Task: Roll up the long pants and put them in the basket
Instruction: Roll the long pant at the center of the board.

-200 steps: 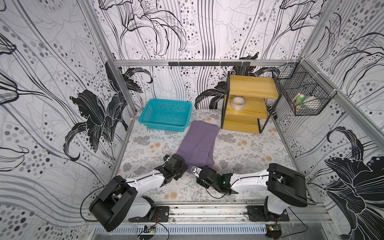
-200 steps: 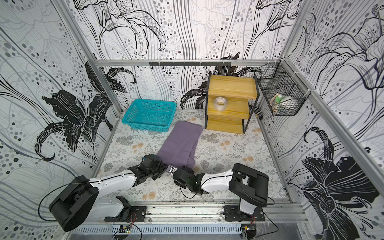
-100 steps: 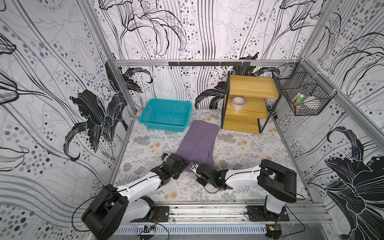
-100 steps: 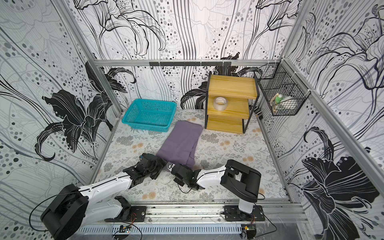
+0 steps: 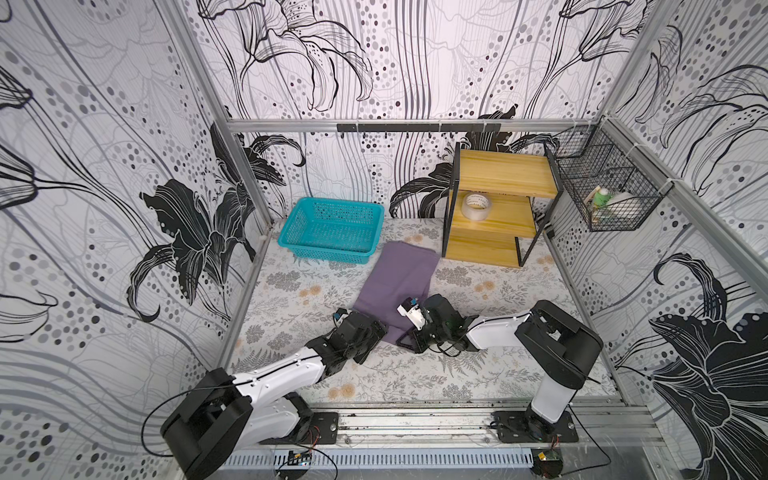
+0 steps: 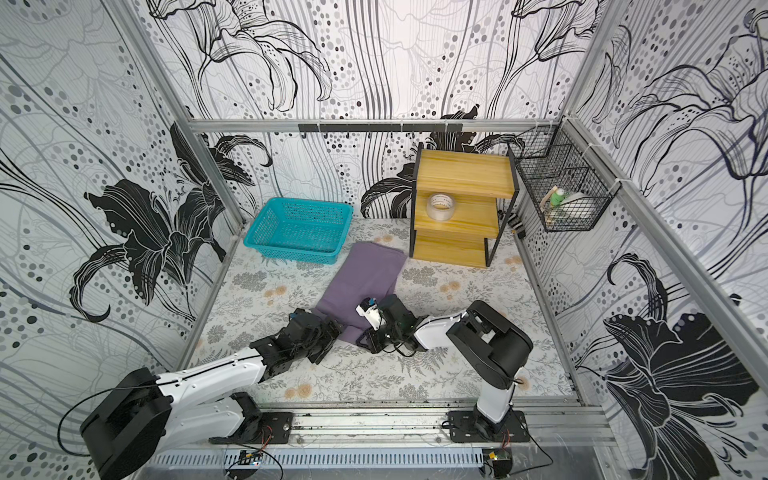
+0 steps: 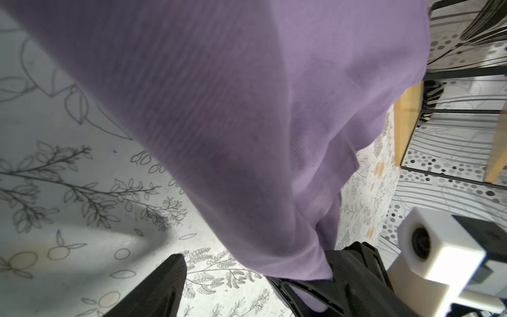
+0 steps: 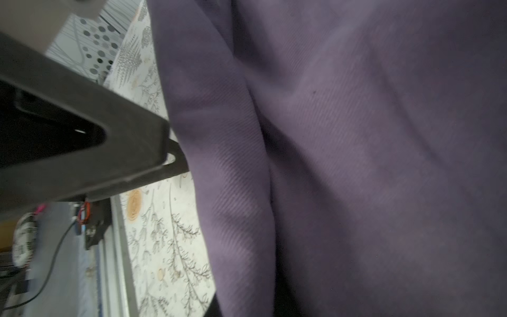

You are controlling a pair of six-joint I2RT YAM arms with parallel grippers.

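Purple fabric: the long pants (image 5: pixel 399 278) lie as one flat strip in the middle of the table (image 5: pixel 478 365). The far end is just beside the teal basket (image 5: pixel 328 254) and near the wooden shelf (image 5: pixel 490 253); the near end is at the two grippers.
Right gripper (image 5: pixel 409 340): clamped on the near edge of the pants. The left wrist view shows the hem bunched into its jaws and lifted off the table.
Left gripper (image 5: pixel 376 332): jaws spread, holding nothing, beside the other near corner.
Roll: not started, judging by the flat strip.
Risk 1: one-sided hold. If the right arm turns the edge alone, the roll likely goes conical and drifts sideways.
Risk 2: left jaws catch only the top layer, so the layers shear and the roll loosens.
Risk 3: thin pinch on soft cloth may slip under tension.
Risk 4: wrists sit close together, so a collision is plausible on the shared edge.
Risk 5: a skewed roll could run into the basket or shelf.
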